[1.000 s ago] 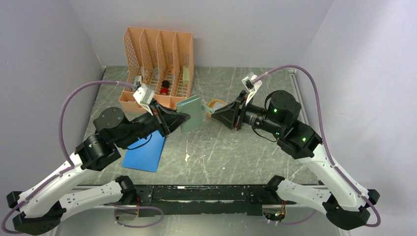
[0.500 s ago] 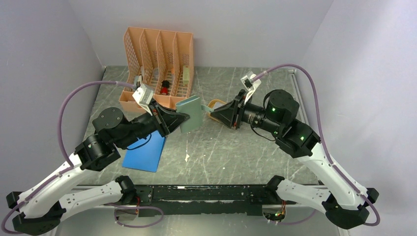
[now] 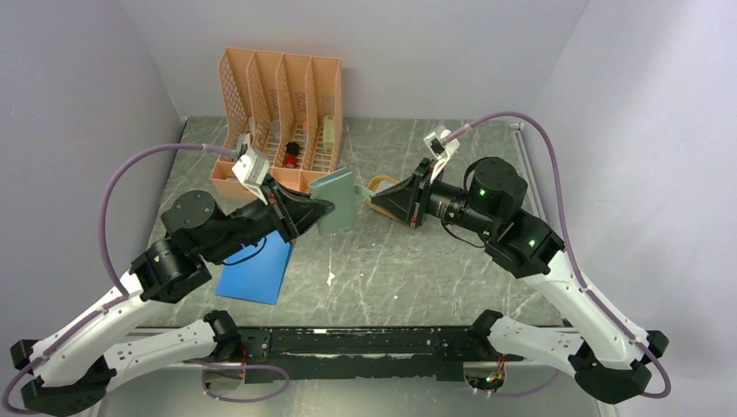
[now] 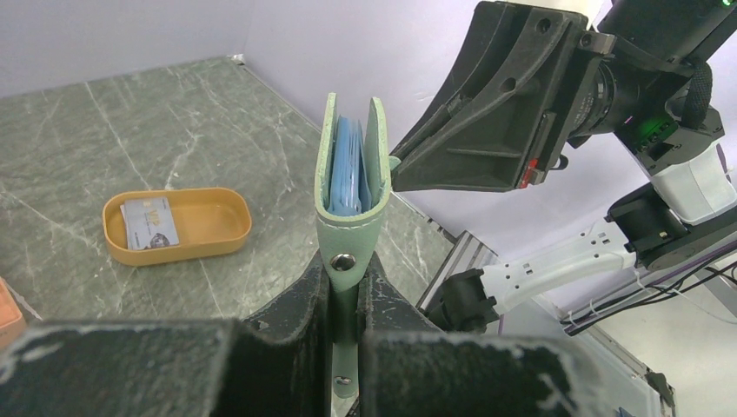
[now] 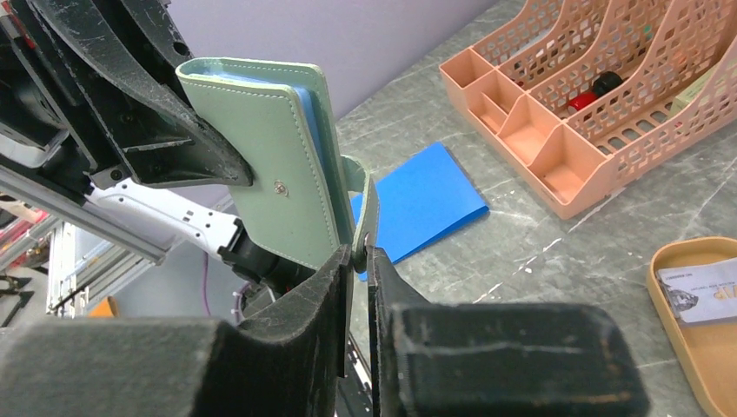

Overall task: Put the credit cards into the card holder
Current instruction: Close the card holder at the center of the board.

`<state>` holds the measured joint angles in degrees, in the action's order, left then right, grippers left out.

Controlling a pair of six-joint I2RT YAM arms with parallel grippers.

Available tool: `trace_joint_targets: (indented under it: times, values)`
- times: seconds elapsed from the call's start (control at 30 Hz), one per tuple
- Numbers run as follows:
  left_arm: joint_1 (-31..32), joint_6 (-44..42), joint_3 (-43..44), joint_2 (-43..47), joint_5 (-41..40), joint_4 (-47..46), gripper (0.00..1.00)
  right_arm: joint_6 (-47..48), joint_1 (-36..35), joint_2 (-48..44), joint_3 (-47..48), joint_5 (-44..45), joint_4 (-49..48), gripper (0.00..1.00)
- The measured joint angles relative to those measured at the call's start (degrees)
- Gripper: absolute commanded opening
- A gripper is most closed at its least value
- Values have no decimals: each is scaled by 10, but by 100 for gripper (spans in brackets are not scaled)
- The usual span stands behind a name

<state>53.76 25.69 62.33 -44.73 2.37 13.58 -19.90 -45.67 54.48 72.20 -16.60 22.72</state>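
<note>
Right gripper had edged left and pinched the card holder by its tab. Left gripper clamped its folded end, aloft mid-desk. Opening seemed next. A credit card lay in the mid-table tray.

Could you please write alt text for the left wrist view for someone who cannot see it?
The left claw grips the sage-green card holder upright by its lower edge, slightly open, showing blue pockets. The right claw meets its right side. Beyond, one credit card lies in a mustard-yellow tray on the marble table.
</note>
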Motion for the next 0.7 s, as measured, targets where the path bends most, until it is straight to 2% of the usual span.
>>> trace_joint_targets:
  times: [0.17,0.53,0.7]
  values:
    - [0,0,0,0,0,0,5,-3,0,4,0,-4,-2,19]
    - [0,0,0,3,0,0,5,-6,0,5,0,-8,-2,2]
    - [0,0,0,3,0,0,5,-6,0,4,0,-10,-2,4]
